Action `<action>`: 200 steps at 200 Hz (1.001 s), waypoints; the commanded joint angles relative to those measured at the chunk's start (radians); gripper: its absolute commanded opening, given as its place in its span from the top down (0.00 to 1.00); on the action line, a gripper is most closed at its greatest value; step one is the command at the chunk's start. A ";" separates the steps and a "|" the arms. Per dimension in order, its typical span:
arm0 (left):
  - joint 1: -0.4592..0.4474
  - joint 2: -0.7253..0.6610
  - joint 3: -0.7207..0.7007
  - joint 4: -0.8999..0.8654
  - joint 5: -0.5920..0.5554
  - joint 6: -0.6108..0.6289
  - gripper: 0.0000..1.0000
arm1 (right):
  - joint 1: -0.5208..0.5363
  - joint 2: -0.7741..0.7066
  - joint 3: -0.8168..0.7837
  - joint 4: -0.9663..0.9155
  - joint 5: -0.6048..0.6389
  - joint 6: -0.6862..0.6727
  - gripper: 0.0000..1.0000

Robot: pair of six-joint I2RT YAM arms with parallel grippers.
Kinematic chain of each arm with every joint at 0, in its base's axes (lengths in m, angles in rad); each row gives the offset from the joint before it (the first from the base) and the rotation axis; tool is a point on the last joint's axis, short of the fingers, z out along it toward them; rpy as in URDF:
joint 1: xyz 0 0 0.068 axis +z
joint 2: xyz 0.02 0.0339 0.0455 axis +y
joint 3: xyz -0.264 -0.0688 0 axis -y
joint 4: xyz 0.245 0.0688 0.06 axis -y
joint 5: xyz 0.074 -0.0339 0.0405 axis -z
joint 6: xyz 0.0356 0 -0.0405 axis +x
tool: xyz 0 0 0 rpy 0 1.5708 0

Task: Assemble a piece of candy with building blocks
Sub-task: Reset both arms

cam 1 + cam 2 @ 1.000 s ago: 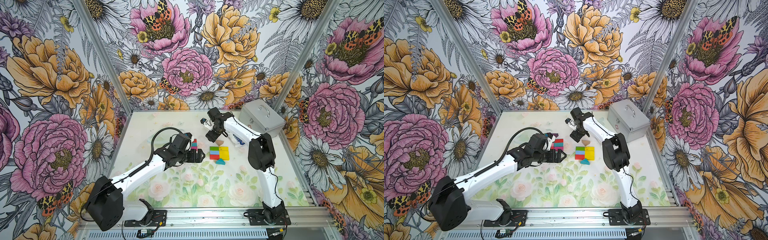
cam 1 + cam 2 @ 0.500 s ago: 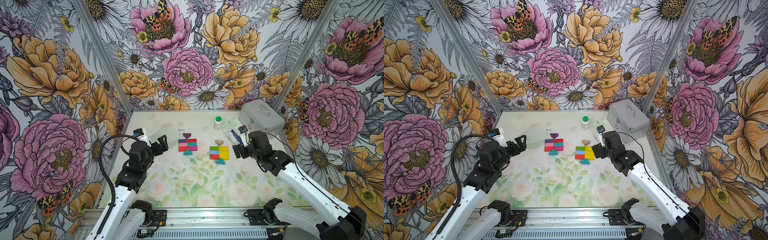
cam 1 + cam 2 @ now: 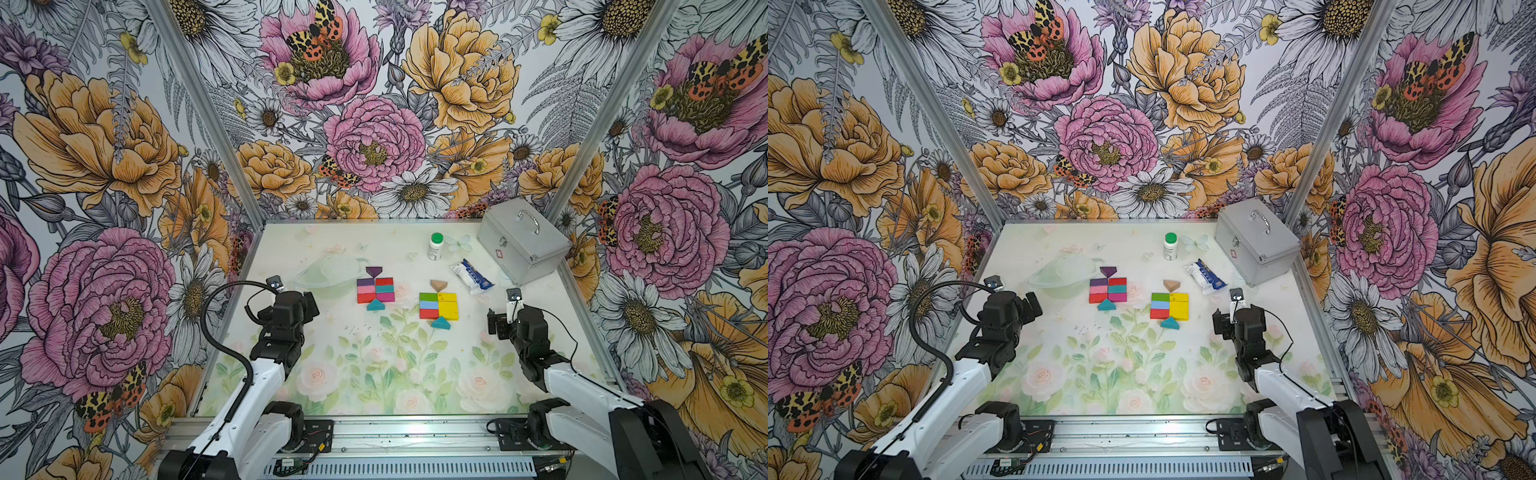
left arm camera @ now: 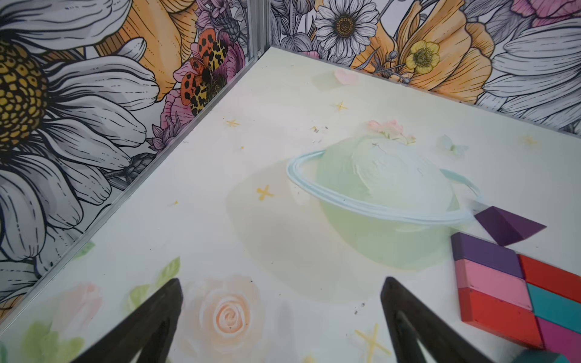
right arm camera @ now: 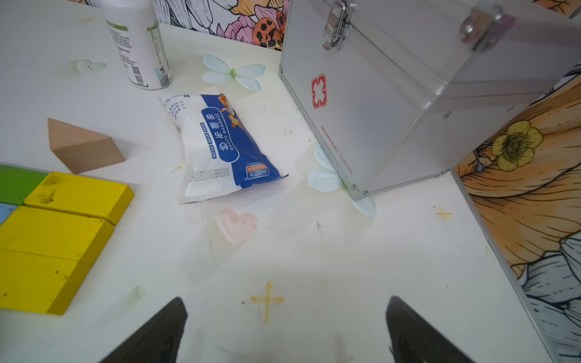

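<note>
We see our left gripper [image 4: 280, 279] released and empty, jaws spread above the desk [image 3: 353, 374], and our right gripper [image 5: 284, 298] likewise. The building blocks [image 3: 375, 289] lie mid-desk in two tight clusters between the grippers, touched by neither. The yellow-green cluster [image 3: 438, 305] lies near the blue-and-white packet [image 3: 471, 276].

Bright even light, soft faint shadows, sharp top views, wide-angle bending at edges, wrist views slightly soft
</note>
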 commanded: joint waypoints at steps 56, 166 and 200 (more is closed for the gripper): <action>0.035 0.290 -0.093 0.664 0.068 0.188 0.01 | -0.150 0.375 0.107 0.541 -0.060 0.075 0.00; 0.034 0.631 -0.064 1.051 0.112 0.280 0.01 | -0.185 0.428 0.199 0.420 -0.085 0.107 0.00; 0.050 0.638 -0.061 1.061 0.129 0.271 0.01 | -0.188 0.430 0.207 0.410 -0.092 0.106 0.00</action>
